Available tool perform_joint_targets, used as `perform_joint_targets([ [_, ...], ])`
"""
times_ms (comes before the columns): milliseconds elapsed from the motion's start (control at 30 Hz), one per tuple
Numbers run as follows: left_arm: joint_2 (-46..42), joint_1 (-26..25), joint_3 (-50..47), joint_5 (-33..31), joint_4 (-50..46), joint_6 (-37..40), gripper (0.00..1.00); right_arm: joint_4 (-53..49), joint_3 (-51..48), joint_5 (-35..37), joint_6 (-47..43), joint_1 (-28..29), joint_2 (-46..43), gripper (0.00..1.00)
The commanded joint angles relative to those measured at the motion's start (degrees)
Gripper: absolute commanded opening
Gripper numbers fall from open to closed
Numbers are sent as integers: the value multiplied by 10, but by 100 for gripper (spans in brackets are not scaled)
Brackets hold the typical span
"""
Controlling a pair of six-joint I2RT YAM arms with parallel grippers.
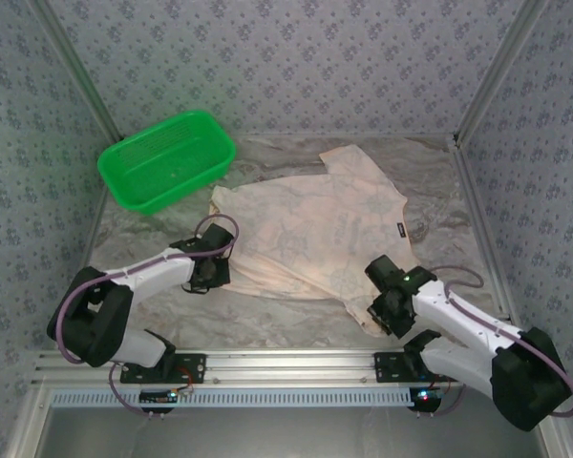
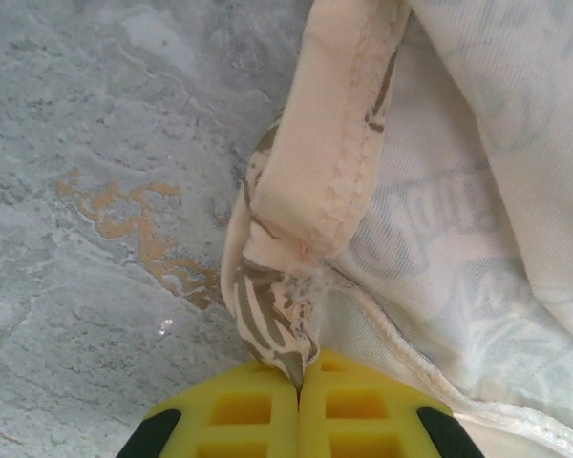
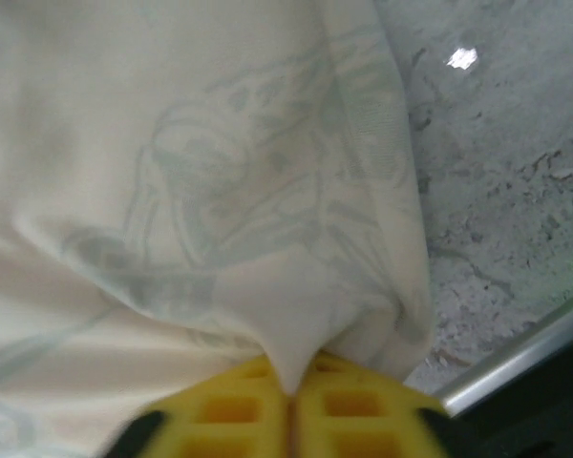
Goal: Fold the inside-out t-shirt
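The t-shirt (image 1: pixel 315 229) lies spread on the marbled table, pale cream reverse side up with the dark print showing faintly through. My left gripper (image 1: pixel 213 272) is at its near-left hem corner, shut on a pinch of cloth (image 2: pixel 286 343) where the brown print curls out. At the near-right corner, close to the table's front edge, my right gripper (image 1: pixel 382 307) is shut on a fold of the pale cloth (image 3: pixel 291 367). The yellow pads (image 2: pixel 239 410) meet with cloth between them in both wrist views. A small dark label (image 1: pixel 399 227) sits on the shirt's right side.
A green plastic basket (image 1: pixel 167 157) stands at the back left, just beyond the shirt's far-left corner. Patterned walls enclose the table on three sides. A metal rail (image 3: pixel 516 358) runs along the front edge, right beside my right gripper.
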Motion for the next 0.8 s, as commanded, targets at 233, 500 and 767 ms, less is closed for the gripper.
perform_joint_targets([
  [233, -126, -2, -51, -36, -48, 9, 0, -72, 63, 51, 4, -19, -18, 0],
  [500, -154, -10, -65, 160, 19, 30, 0, -77, 119, 97, -198, -217, -14, 0],
  [767, -40, -223, 10, 220, 80, -49, 0, 57, 187, 169, -289, -403, 108, 0],
])
